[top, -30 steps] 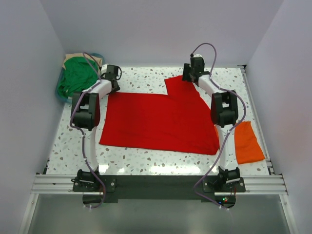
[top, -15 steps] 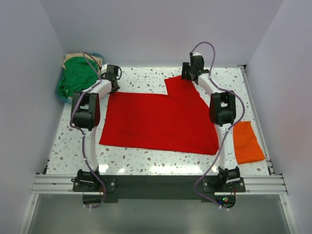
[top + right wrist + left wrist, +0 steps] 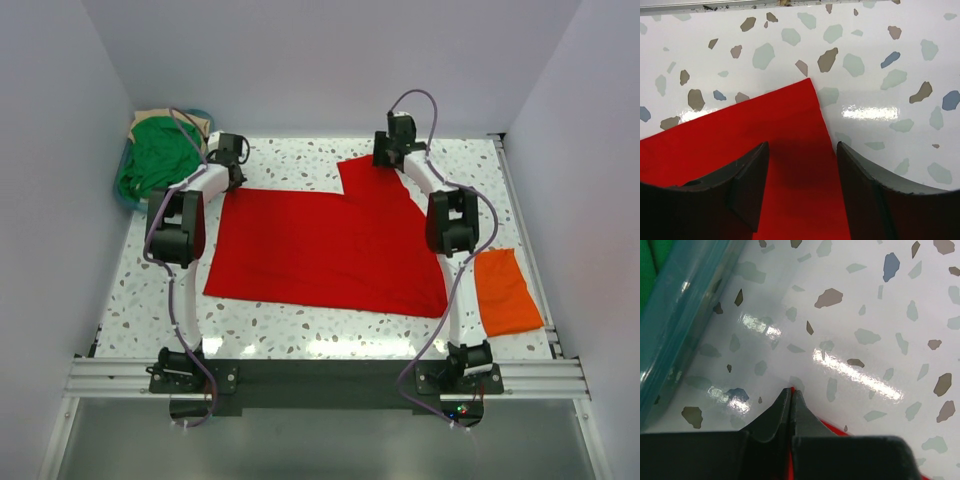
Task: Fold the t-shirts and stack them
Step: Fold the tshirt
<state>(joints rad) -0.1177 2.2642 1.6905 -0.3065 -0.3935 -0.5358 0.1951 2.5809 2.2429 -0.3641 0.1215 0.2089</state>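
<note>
- since a second ago the left gripper [image 3: 792,390] has gone from spread to pressed together; the right arm's elbow has shifted a little toward the left, so more of the orange t-shirt [image 3: 505,290] shows
- the red t-shirt [image 3: 320,245] has not moved in that second
- left gripper now: tips squeezed together on the far-left corner of the red t-shirt, with a thin red sliver showing between them; tips are down at the tabletop [image 3: 290,165]
- in the left wrist view the teal basket [image 3: 685,315] sits just beside that gripper, apart from it
- right gripper [image 3: 801,146]: jaws spread, one on each side of the far corner of the red t-shirt's raised section, cloth between them, not pinched
- cannot tell if the right fingertips touch the cloth
- red t-shirt: lies flat across the middle of the tabletop, one stepped section reaching toward the far edge on the right side
- orange t-shirt: folded into a small rectangle near the right edge, toward the near-right corner, apart from the red one
- green t-shirt [image 3: 158,155]: bunched in the teal basket at the far-left corner
- tan t-shirt [image 3: 150,117]: peeks out behind the green one in the same basket
</note>
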